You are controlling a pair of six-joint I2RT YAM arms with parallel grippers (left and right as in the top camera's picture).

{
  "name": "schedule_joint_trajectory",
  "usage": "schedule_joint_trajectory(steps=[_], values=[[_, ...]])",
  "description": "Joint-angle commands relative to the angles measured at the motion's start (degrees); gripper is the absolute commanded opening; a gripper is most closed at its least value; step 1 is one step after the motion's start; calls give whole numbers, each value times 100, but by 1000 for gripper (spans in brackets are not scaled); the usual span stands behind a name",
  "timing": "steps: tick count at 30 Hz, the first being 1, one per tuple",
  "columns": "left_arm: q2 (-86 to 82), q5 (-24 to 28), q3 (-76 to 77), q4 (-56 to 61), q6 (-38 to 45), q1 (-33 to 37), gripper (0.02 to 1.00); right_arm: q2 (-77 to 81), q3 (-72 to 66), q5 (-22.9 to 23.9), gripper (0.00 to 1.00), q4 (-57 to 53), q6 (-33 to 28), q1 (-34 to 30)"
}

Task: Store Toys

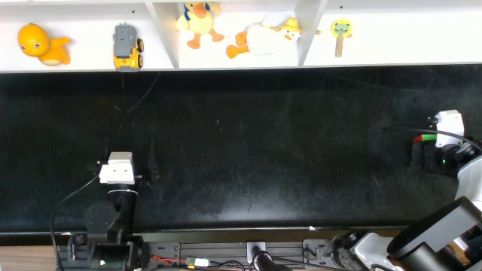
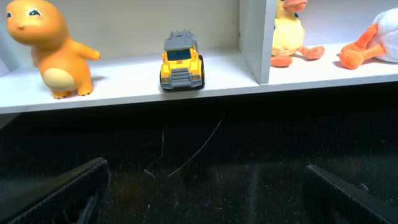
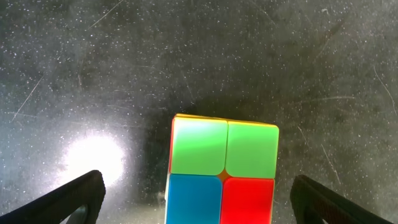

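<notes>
The right claw (image 3: 198, 202) hangs spread wide above the colour cube (image 3: 224, 165) lying on the bench (image 3: 186, 56), and if it closes off-centre it may pinch a corner and flick the cube away

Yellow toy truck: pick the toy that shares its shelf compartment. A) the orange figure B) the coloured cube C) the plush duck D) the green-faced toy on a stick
A: in the left wrist view the yellow toy truck stands beside the orange figure in one compartment, and a white divider separates them from the plush duck.
</notes>
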Motion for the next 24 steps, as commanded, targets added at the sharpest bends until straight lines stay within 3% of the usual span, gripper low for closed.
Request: schedule_joint_trajectory(steps=[1,7,15,24], values=[[-59,42,-9,-15,107,28,998,-105,-55,57,961,22,240,-15],[-59,42,-9,-15,105,28,998,-105,-74,68,945,17,752,-87],[-59,42,-9,-15,107,28,998,-105,-326,151,925,260,986,-166],[-59,42,-9,-15,107,28,998,-105,-352,-74,925,527,1357,-195]])
